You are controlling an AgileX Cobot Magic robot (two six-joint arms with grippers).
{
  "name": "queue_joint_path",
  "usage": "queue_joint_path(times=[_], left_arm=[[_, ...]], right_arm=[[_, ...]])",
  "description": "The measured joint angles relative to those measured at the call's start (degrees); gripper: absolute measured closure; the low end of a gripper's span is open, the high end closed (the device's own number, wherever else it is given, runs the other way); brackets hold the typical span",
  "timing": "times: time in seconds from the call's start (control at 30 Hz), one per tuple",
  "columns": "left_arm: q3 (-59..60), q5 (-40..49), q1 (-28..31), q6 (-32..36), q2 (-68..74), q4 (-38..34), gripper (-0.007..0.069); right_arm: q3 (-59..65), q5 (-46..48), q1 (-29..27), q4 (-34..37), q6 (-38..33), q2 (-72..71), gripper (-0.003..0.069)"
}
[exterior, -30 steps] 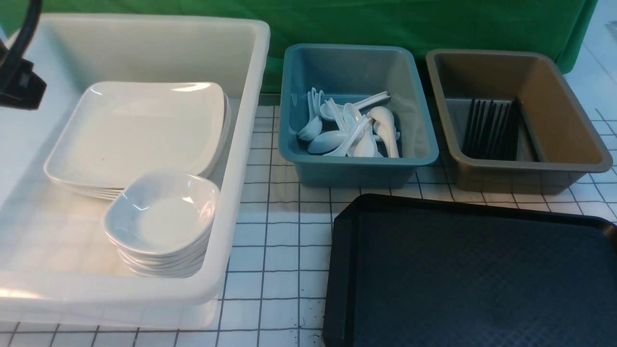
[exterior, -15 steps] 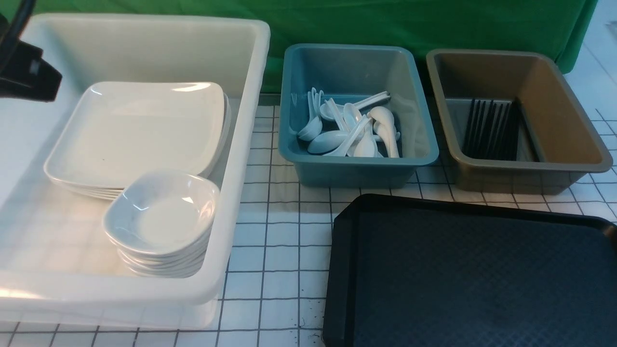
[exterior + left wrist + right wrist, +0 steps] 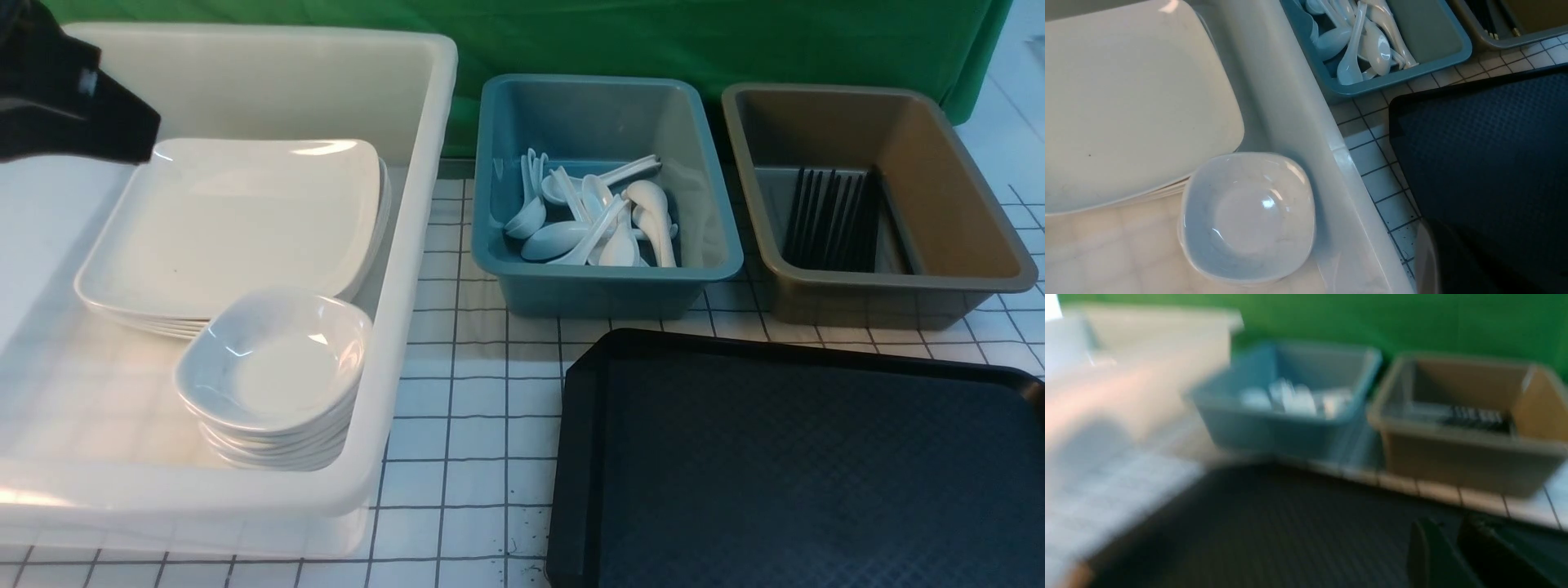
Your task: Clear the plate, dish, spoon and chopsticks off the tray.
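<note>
The black tray (image 3: 804, 465) lies bare at the near right of the worktop (image 3: 457, 408); nothing can be seen on the part of it that shows, so the clearing looks done or all but done. The top plate (image 3: 237, 220) rests on its stack in the white tub (image 3: 408, 245) at far left, with a stack of small dishes (image 3: 273, 367) just beside it on the near side. The spoons (image 3: 600, 220) lie heaped in the blue tub (image 3: 604, 286), far of the tray, and the chopsticks (image 3: 833, 220) lie in the brown tub (image 3: 898, 278) at far right, long axes running near to far.

The left claw (image 3: 77, 106) hangs over the far left corner of the white tub, above the plate stack, clenched and carrying nothing. The right claw (image 3: 1447, 551) shows only as a blurred dark shape low over the tray; whether it is released or clenched I cannot tell. It is the nearer arm to the tray, with no obstacle between them.
</note>
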Motion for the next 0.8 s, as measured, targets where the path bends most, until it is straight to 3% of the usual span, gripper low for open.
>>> queue_joint_path(times=[0.13, 0.8], left_arm=[[0.00, 0.00, 0.00, 0.00, 0.00, -0.09, 0.0624], [0.00, 0.00, 0.00, 2.05, 1.11, 0.74, 0.0620]], right_arm=[[3.78, 1.79, -3.17, -2.88, 0.00, -0.05, 0.0488], [3.78, 1.77, -12.72, -3.31, 0.00, -0.05, 0.0460]])
